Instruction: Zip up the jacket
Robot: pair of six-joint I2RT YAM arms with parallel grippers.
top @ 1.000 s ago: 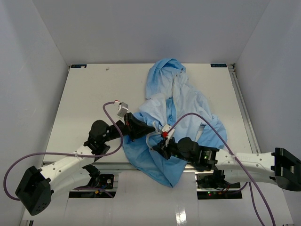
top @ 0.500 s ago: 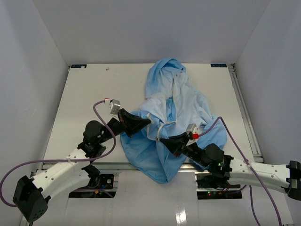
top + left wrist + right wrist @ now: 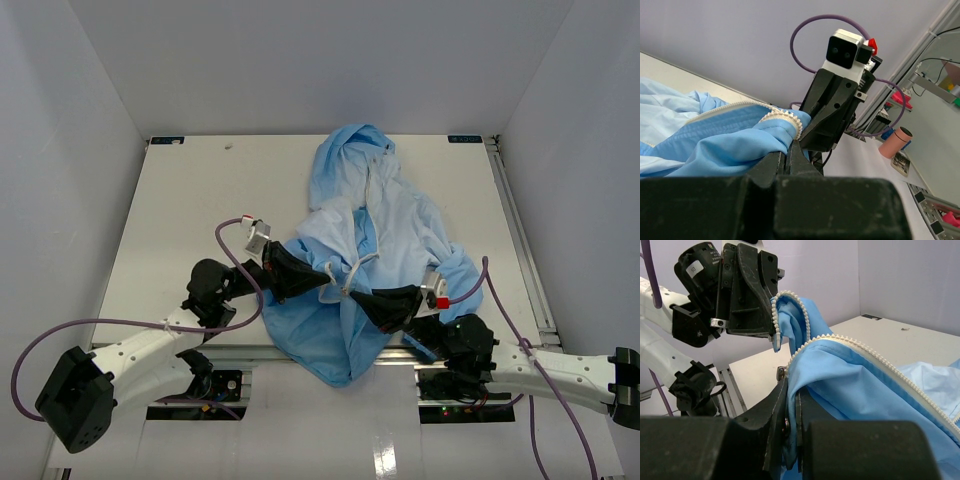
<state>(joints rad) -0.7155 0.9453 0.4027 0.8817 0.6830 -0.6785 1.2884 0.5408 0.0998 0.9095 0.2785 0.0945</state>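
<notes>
Jacket (image 3: pixel 385 215) is lying crumpled on the table (image 3: pixel 180 200), front not yet zipped. Both the left gripper (image 3: pixel 333 272) and right gripper (image 3: pixel 354 294) are pinching a zipper edge (image 3: pixel 855 347), holding the toothed ends close together. Joining them and zipping upward are seemingly remaining.

The left half of the bench (image 3: pixel 185 190) lies bare from near edge to far wall, open for a hand to sweep. The jacket (image 3: pixel 390 215) heaps over the middle and right, spilling over the near edge and leaving only a narrow bare strip beside the right-side rail (image 3: pixel 520 240). At the jacket's near middle the left hand (image 3: pixel 328 272) and right hand (image 3: pixel 358 296), each clamped on fabric, meet almost tip to tip with no passage between them; walls (image 3: pixel 60 150) close three sides, and a purple cable (image 3: pixel 232 232) loops above the left wrist.
</notes>
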